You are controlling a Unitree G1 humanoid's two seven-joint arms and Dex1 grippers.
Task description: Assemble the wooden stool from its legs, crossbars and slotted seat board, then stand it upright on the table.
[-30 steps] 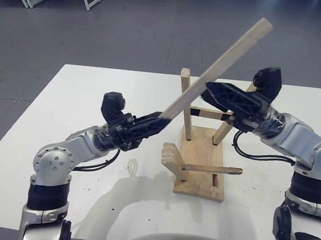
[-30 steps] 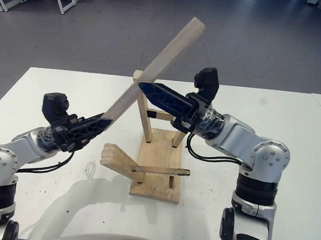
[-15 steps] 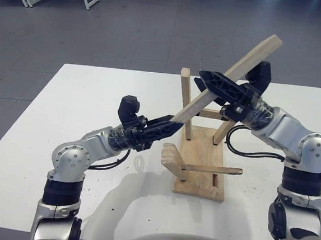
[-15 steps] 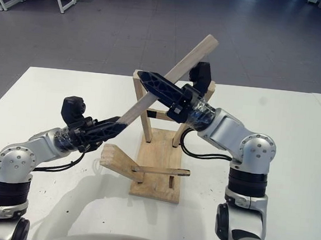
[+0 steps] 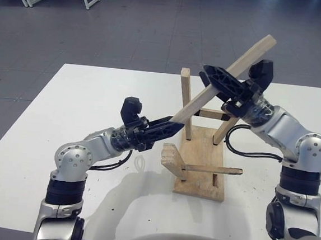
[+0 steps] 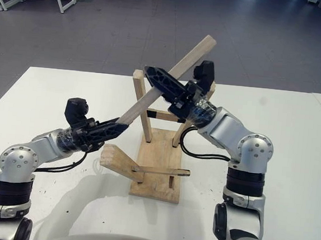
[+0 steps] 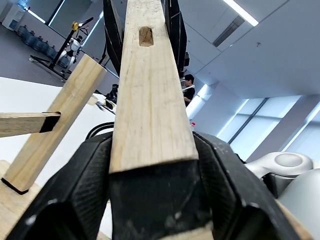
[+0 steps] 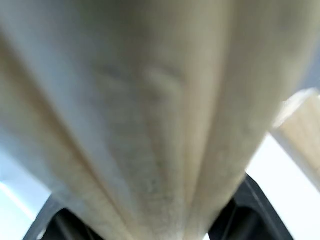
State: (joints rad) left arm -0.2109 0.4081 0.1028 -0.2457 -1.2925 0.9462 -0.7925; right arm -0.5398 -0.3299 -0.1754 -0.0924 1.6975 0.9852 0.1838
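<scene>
Seat board (image 5: 200, 177) lies flat mid-tabletop (image 5: 66, 106), running near to far; at its far end stand a left leg (image 5: 185, 102) and a right leg (image 5: 222, 132), short crossbar (image 5: 209, 113) between them; near left, a third leg (image 5: 172, 160) stands, its long crossbar (image 5: 212, 170) stretching right; above, a slanted leg (image 5: 250, 53) climbs from the left fingers (image 5: 160, 125) to far right, right fingers (image 5: 220, 80) clamped midway.

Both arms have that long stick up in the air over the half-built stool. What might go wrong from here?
1. The long stick passes close to a standing leg; a swing might knock the upright legs loose from the board.
2. The left gripper pinches only the stick's lower end, so that end might slip out if the right gripper turns the stick.
</scene>
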